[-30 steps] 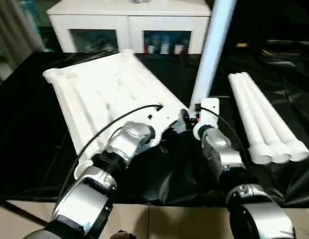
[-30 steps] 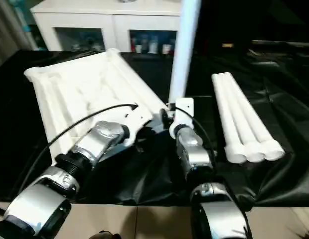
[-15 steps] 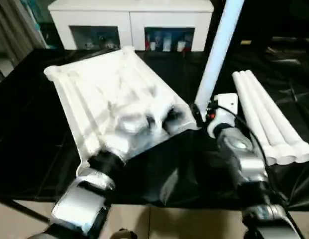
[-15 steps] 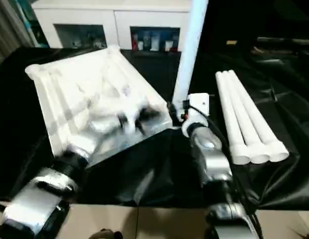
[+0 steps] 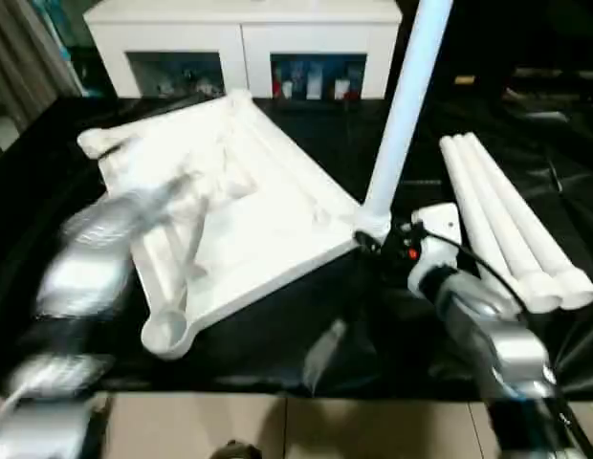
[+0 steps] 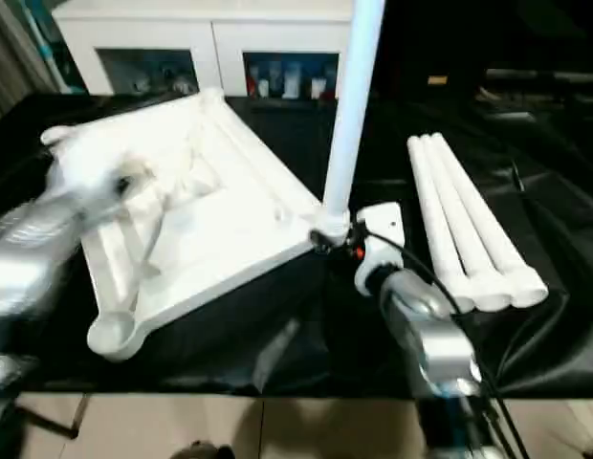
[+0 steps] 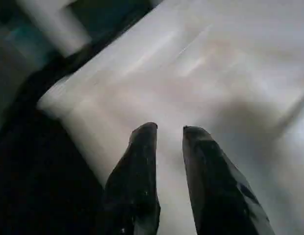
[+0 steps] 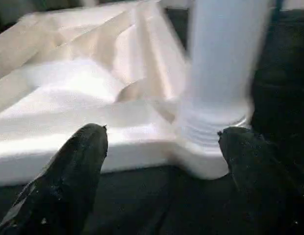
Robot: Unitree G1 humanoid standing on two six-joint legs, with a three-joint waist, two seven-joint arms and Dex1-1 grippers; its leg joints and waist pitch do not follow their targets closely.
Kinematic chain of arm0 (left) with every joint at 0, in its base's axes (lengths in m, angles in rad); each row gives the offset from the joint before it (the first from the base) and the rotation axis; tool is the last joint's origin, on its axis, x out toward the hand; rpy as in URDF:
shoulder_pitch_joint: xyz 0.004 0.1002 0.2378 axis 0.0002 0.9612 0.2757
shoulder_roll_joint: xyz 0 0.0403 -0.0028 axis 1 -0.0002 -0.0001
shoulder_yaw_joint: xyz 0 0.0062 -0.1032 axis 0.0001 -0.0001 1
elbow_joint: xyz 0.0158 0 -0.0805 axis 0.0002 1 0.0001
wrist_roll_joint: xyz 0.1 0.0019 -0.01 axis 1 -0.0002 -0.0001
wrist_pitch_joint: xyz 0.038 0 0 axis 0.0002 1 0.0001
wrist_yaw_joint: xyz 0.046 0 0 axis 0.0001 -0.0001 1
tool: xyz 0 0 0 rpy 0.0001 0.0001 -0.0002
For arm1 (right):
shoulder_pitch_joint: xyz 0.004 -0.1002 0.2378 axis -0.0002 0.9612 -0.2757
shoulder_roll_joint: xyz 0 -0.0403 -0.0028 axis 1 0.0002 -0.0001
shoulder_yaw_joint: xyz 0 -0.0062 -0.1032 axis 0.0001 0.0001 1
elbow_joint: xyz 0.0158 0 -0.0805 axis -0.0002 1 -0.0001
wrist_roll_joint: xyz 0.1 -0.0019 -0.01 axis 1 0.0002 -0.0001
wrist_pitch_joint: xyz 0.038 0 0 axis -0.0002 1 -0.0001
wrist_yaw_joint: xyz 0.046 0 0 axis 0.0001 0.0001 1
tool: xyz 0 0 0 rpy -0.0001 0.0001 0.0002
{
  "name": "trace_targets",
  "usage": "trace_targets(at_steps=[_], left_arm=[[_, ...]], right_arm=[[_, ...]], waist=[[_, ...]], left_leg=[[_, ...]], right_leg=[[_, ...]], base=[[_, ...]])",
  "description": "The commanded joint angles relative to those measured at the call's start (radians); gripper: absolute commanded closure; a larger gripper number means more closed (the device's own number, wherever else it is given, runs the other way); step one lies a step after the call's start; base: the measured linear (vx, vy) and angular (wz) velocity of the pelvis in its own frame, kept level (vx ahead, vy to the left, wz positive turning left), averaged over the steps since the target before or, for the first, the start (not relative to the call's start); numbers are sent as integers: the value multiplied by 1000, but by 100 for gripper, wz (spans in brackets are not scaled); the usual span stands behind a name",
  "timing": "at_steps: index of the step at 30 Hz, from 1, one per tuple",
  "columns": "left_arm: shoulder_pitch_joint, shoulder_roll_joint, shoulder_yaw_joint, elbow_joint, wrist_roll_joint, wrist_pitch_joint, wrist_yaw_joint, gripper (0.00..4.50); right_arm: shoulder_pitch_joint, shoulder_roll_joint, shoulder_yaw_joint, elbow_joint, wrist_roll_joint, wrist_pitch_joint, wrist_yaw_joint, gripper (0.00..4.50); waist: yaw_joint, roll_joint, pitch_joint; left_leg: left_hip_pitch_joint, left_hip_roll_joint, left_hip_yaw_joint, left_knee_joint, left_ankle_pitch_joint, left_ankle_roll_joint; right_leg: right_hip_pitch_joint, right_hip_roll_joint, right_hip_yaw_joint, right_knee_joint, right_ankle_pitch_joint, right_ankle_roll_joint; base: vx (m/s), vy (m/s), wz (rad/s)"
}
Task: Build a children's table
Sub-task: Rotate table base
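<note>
Table top (image 5: 249, 220): underside up on the black surface (image 5: 392, 335), sockets exposed. One leg (image 5: 404, 115) upright in near corner; three spare legs (image 5: 512, 225) alongside. Right hand (image 8: 162, 147) spread wide, empty; left hand (image 7: 169, 147) slightly parted, empty.

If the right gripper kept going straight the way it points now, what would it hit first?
Probably the base of the upright leg standing in the tabletop's corner socket: it sits between the right gripper's open fingers, just ahead, though depth is unclear.

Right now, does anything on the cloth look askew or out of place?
Nothing looks damaged or spilled. The tabletop lies underside up, at an angle on the black cloth. One leg stands in its near corner socket; three legs lie side by side.
</note>
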Motion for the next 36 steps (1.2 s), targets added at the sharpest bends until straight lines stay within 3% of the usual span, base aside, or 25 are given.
trace_targets(at_steps=[1,3,5,6,8,9,13,15,19,23,24,26,27,32,33,34,35,36], left_arm=[[38,23,-4,-44,30,59,17,348],[97,52,-22,-74,64,92,35,348],[97,52,-22,-74,64,92,35,348],[106,52,-19,-79,69,98,42,348],[168,55,-16,-122,66,154,35,348],[170,55,-18,-124,65,155,33,348],[258,76,-105,-231,13,252,-119,348],[291,94,-153,-286,-19,292,-186,348],[311,104,-184,-326,-55,324,-243,348],[313,86,-218,-353,-90,289,-299,348],[304,69,-229,-358,-103,278,-316,348],[300,59,-231,-359,-110,284,-318,348],[286,24,-246,-347,-124,218,-324,348],[212,-55,-296,-251,-122,131,-306,348],[198,-67,-302,-232,-118,114,-298,348],[198,-67,-302,-232,-118,114,-298,348],[180,-84,-311,-206,-112,88,-289,348],[138,-122,-327,-141,-95,34,-263,348]], right_arm=[[21,-20,57,-47,1,45,49,52],[32,-35,96,-46,-39,90,40,52],[32,-35,96,-46,-39,90,40,52],[32,-34,99,-41,-47,95,32,52],[27,-19,100,-22,-55,91,18,52],[27,-19,100,-22,-55,92,17,52],[20,-30,120,-16,-64,117,11,52],[13,-37,121,-20,-67,124,17,52],[7,-41,118,-21,-71,125,22,52],[1,-46,108,-12,-80,116,9,52],[-1,-48,105,-8,-90,111,-7,52],[-2,-48,103,-8,-93,110,-14,52],[-1,-45,92,-11,-95,114,-32,52],[-14,-38,41,-8,-115,137,-117,52],[-18,-38,33,-8,-119,143,-131,52],[-18,-38,33,-8,-119,143,-131,52],[-22,-40,23,-13,-131,159,-156,52],[-34,-45,0,-32,-143,201,-190,52]], waist=[[0,9,-70],[-3,6,-67],[-1,8,-67],[-1,3,-67],[-1,-2,-65],[0,0,-66],[-1,1,-68],[1,9,-69],[-3,7,-68],[-1,13,-68],[1,18,-69],[1,13,-70],[1,15,-69],[1,16,-72],[1,14,-72],[1,19,-74],[-2,15,-74],[-9,26,-72]], left_leg=[[39,48,-21,-81,-282,-10],[34,48,-26,-86,-300,-21],[39,47,-25,-85,-322,-29],[40,47,-24,-85,-328,-30],[30,47,-28,-89,-319,-31],[31,47,-28,-89,-319,-32],[35,47,-27,-88,-314,-29],[36,47,-27,-87,-313,-36],[34,43,-25,-86,-306,-33],[38,43,-25,-84,-313,-36],[38,43,-27,-85,-315,-40],[39,42,-26,-84,-315,-47],[38,41,-25,-84,-319,-46],[40,38,-24,-81,-319,-50],[37,38,-25,-81,-315,-50],[35,38,-27,-81,-306,-51],[32,37,-28,-81,-291,-47],[33,34,-25,-79,-298,-46]], right_leg=[[32,-47,39,-69,-130,-175],[33,-47,40,-69,-165,-160],[26,-48,43,-75,-193,-155],[26,-48,43,-77,-201,-155],[31,-52,43,-73,-210,-152],[31,-52,43,-73,-211,-149],[26,-51,44,-74,-206,-148],[25,-49,45,-70,-183,-158],[31,-47,43,-68,-142,-168],[28,-45,44,-70,-143,-171],[30,-45,43,-68,-144,-170],[31,-44,44,-68,-128,-172],[31,-44,44,-69,-129,-171],[33,-42,45,-73,-145,-157],[35,-43,45,-71,-144,-157],[39,-45,45,-69,-138,-156],[41,-45,44,-69,-126,-155],[37,-40,44,-72,-138,-153]], base=[[0,0,0],[0,0,0],[0,0,0],[0,0,0],[0,0,0],[0,0,0],[0,0,0],[0,0,0],[0,0,0],[0,0,0],[0,0,0],[0,0,0],[0,0,0],[0,0,0],[0,0,0],[0,0,0],[0,0,0],[0,0,0]])
